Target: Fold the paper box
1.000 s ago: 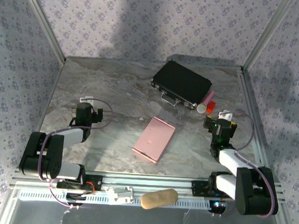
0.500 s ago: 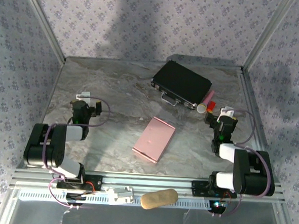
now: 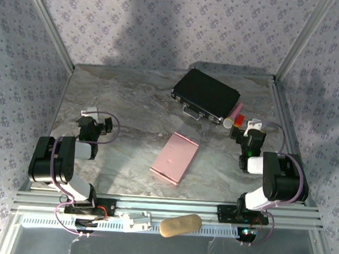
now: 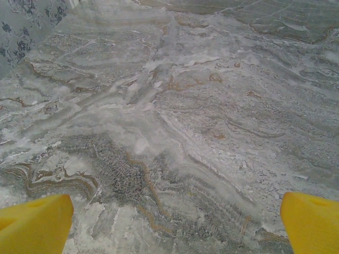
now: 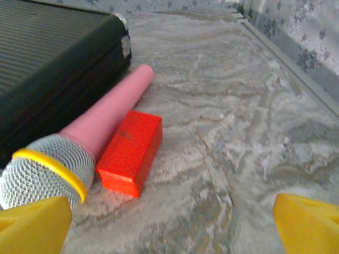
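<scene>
The pink paper box (image 3: 174, 158) lay flat in the middle of the marble table (image 3: 125, 95), between the two arms and well apart from both. The left gripper (image 4: 174, 225) was wide open over bare table, holding nothing. The right gripper (image 5: 172, 225) was wide open too, near a pink microphone (image 5: 100, 127) and a red block (image 5: 131, 152) beside the black case (image 3: 206, 93).

In the right wrist view the black case (image 5: 47, 63) runs off the left and top edges. The mesh head of the pink microphone (image 5: 100, 124) is clipped at the left, and its underside sits behind a yellow fingertip (image 5: 32, 222) of the right gripper (image 5: 170, 225). The fingers (image 4: 34, 225) of the left gripper (image 4: 177, 225) are cut off at the bottom corners. From above, the red block (image 3: 241, 117) is small but plain to make out.
</scene>
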Available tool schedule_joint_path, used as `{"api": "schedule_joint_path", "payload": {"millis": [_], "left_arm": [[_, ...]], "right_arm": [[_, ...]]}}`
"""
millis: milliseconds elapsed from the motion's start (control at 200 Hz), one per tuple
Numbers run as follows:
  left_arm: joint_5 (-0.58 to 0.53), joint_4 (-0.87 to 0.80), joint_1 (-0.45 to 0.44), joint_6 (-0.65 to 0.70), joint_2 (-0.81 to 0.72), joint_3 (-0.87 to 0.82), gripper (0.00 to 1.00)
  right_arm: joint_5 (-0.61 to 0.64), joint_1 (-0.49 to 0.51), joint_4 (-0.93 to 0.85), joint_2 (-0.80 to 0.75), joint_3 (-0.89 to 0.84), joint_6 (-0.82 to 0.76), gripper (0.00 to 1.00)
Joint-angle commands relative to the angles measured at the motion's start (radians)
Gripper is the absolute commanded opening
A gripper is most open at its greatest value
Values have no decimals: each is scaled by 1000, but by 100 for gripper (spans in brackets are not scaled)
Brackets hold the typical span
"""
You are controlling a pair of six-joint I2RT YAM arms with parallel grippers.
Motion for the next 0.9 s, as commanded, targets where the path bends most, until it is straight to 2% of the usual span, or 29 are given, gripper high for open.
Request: {"api": "schedule_joint_path", "payload": {"millis": [0,170,894], "left_arm": [[19,35,-3,-8,-11,22,100],[36,-10,-30,37,-6,49,100],[37,-12,-29,36,-5,48,100]], "right_arm": [[-24,24,-66,19,68,-54,99],[-26,24,-68,19,70,-54,99],[-34,20,-71,18,71,-53,99]]}}
